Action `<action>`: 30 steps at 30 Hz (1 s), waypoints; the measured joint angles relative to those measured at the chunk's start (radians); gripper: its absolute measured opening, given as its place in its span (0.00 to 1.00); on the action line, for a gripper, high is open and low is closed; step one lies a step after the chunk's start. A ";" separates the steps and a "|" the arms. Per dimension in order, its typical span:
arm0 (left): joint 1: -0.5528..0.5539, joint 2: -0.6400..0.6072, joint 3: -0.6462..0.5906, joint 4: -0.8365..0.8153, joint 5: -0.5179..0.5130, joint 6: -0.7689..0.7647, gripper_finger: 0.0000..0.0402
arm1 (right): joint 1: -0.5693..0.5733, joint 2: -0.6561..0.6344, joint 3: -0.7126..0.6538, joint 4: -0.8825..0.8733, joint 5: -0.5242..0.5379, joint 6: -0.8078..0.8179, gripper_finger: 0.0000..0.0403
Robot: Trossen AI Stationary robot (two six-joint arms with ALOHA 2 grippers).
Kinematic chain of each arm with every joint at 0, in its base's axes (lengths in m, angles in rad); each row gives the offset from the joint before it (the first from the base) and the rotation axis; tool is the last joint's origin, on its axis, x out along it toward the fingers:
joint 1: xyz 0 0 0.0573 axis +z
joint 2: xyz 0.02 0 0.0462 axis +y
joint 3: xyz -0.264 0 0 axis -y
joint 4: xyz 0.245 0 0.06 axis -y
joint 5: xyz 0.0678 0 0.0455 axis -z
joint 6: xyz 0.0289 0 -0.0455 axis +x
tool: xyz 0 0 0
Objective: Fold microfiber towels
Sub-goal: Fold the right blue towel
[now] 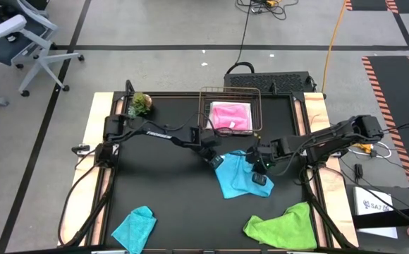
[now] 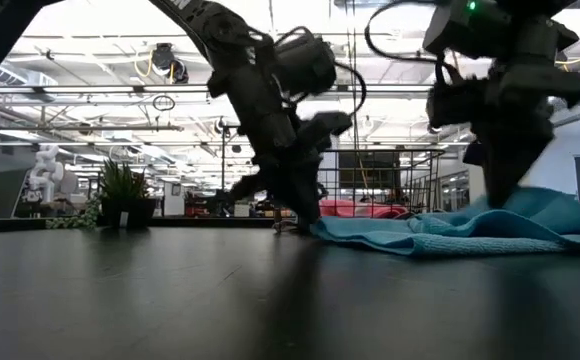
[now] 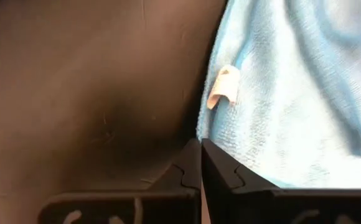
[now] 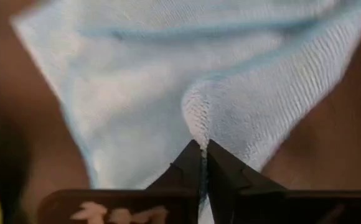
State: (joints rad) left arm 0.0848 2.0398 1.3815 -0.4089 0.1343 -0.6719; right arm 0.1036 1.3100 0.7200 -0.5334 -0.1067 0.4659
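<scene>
**Both my pincers pinched onto the sky blue towel**

My left gripper (image 1: pixel 216 161) is closed on the left edge of the sky blue towel (image 1: pixel 236 178), its two dark fingertips pressed flat together where the cloth meets the black table (image 1: pixel 169 190). A small pale tag (image 3: pixel 224 87) is sewn on just beyond my fingers. My right gripper (image 1: pixel 261 178) is clamped on the same towel's right side, and the cloth puckers into a ridge between those tips. The fabric is soft, looped microfiber with a stitched hem, lying rumpled in low folds rather than flat.

The towel sits near the table's middle, its long axis running from upper left toward lower right between my two grippers.

The hot pink towel (image 1: pixel 231 116) lies folded in a wire basket (image 1: pixel 206 113) at the far edge. The teal towel (image 1: pixel 135 227) is crumpled at the near left, and the lime green towel (image 1: pixel 282 226) is heaped at the near right, close to the table's edge. A small plant (image 1: pixel 140 104) stands at the far left corner. Bare black surface lies open to my left and toward the near edge.
</scene>
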 joint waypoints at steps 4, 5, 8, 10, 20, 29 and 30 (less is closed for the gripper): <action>-0.002 -0.085 0.000 -0.056 -0.076 0.017 0.00 | -0.005 -0.057 0.021 0.043 0.002 0.020 0.01; 0.000 -0.102 0.000 -0.077 -0.097 0.023 0.00 | -0.007 -0.070 0.033 0.045 0.004 0.020 0.00; 0.006 -0.176 0.001 -0.124 -0.160 0.039 0.00 | -0.024 -0.120 0.082 0.054 0.029 -0.003 0.00; 0.007 -0.234 0.001 -0.151 -0.213 0.044 0.00 | -0.043 -0.155 0.125 0.069 0.051 -0.030 0.00; -0.036 -0.568 0.002 -0.290 -0.552 0.058 0.00 | -0.097 -0.314 0.291 0.257 0.054 -0.194 0.00; -0.171 -0.818 0.002 -0.266 -0.871 0.190 0.00 | -0.095 -0.390 0.302 0.310 0.080 -0.230 0.00; -0.181 -0.835 0.003 -0.247 -0.905 0.218 0.00 | -0.094 -0.392 0.302 0.314 0.091 -0.249 0.00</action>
State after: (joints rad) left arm -0.0966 1.2048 1.3842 -0.6558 -0.7710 -0.4542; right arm 0.0095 0.9184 1.0220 -0.2195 -0.0160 0.2168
